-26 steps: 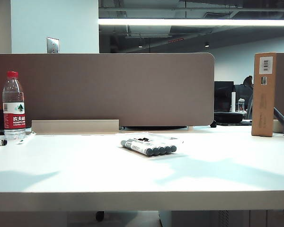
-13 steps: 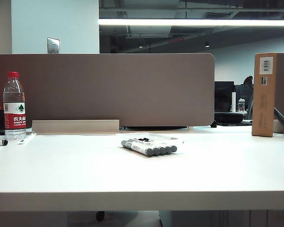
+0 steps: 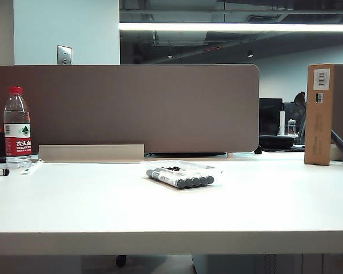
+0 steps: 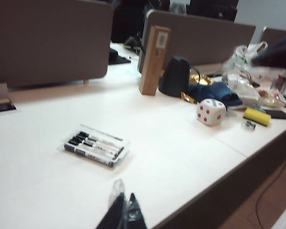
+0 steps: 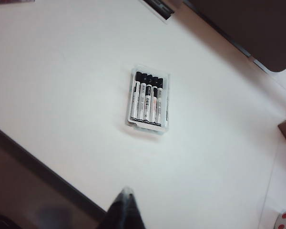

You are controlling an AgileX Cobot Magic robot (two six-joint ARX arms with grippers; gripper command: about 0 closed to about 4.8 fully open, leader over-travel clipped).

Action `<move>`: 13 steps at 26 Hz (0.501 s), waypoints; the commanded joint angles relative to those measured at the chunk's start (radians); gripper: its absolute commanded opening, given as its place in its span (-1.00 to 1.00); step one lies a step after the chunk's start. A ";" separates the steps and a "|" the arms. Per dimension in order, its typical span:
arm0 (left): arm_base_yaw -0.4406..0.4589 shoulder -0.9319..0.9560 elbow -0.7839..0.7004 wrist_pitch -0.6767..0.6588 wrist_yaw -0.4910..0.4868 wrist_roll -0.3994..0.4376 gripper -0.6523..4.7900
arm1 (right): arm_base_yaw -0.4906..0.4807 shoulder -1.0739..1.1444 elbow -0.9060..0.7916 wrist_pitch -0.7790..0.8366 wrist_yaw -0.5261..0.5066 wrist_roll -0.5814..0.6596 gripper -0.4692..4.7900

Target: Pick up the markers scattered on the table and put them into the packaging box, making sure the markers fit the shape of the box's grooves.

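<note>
Centrally on the smooth white table (image 3: 74, 211) lies the packaging box (image 3: 183, 169), a shallow tray of clear, glossy moulded plastic, rectangular with rounded corners. Five markers (image 3: 180, 180) rest inside it side by side, parallel and touching their neighbours; each is a slim cylinder with a white printed barrel, a black cap and a dark grey end plug. In the exterior view their long axes run obliquely from the centre toward the lower right, grey plugs toward the camera and black caps toward the matte brown-grey partition panel (image 3: 126, 105). A clear plastic water bottle (image 3: 16, 128) with a red cap and red label stands at the far left, and a tall brown cardboard box (image 3: 319, 113) bearing barcode labels stands upright at the far right. Neither arm appears in the exterior view. In the left wrist view the left gripper (image 4: 123, 212) sits at the lower centre of the frame, its dark fingers pressed together on nothing, well apart from the packaging box (image 4: 115, 157) at centre left; a white die with red pips (image 4: 210, 112) lies at the right. In the right wrist view the right gripper (image 5: 125, 202) shows at the bottom centre, likewise closed and empty, high above the tray (image 5: 131, 102), where the markers (image 5: 148, 99) run vertically, caps uppermost.
</note>
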 commanded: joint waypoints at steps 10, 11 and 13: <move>0.000 -0.001 0.002 -0.005 0.000 0.000 -0.78 | 0.000 -0.557 -0.455 0.335 -0.108 0.004 -0.84; 0.000 -0.001 0.002 -0.005 0.000 0.000 -0.78 | -0.004 -0.624 -0.542 0.397 -0.094 -0.024 -0.84; 0.000 -0.001 0.002 -0.006 0.000 0.000 -0.78 | -0.004 -0.677 -0.647 0.433 -0.090 -0.061 -0.84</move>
